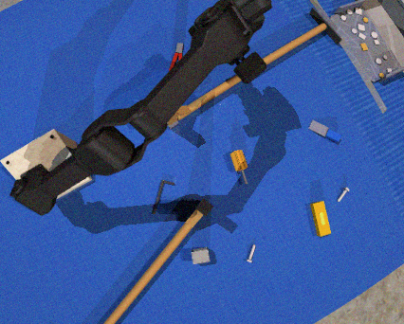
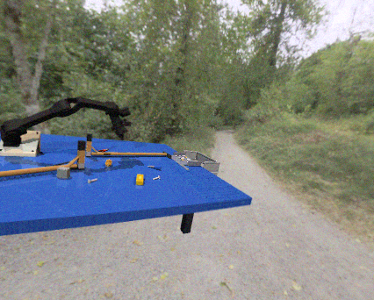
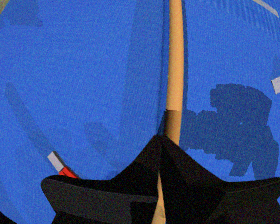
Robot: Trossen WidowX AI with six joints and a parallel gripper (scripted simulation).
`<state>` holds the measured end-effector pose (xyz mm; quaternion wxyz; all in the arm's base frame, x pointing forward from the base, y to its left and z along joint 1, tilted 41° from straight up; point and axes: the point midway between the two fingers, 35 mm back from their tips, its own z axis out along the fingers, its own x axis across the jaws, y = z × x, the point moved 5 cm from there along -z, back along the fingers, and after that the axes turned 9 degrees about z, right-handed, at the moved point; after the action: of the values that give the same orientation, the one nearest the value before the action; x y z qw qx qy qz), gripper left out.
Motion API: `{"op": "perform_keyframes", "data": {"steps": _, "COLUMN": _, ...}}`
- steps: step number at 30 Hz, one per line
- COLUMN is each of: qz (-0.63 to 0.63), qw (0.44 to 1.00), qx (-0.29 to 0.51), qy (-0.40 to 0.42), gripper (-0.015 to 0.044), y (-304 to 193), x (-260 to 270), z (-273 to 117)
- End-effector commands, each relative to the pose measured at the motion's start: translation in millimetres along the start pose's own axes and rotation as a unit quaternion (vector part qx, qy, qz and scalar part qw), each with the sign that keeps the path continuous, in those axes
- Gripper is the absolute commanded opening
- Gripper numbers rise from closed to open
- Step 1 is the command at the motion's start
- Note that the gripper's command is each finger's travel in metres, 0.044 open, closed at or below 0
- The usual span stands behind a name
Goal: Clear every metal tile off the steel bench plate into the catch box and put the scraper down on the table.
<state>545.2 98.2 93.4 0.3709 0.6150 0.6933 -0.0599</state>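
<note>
Pincer: clenched on nothing, above the bench;
Scraper: lying, head toward far edge;
Tiles: clustered by far edge

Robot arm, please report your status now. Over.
Gripper shut, empty, above scraper. Tiles on grey plate. Nothing seen between scraper and plate.

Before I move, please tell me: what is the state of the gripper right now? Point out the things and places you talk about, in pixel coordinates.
Gripper (image 1: 240,58) (image 2: 122,136) (image 3: 159,141): closed, holding nothing; the long scraper (image 1: 294,45) (image 2: 132,153) (image 3: 176,60) lies below it.

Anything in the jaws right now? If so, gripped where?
Nothing held. The jaws are shut above the scraper's wooden shaft, with a visible gap between them in the exterior view.
</note>
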Motion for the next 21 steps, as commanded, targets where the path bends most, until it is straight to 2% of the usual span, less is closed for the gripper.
{"op": "perform_keyframes", "data": {"steps": 1, "qz": 0.003, "qw": 1.0, "qx": -0.001, "qy": -0.003, "gripper": 0.0, "y": 0.4, "x": -0.3, "z": -0.5}}
{"op": "perform_keyframes", "data": {"steps": 21, "qz": 0.001, "qw": 1.0, "qx": 0.0, "qy": 0.0, "gripper": 0.0, "y": -0.1, "x": 0.1, "z": 0.3}}
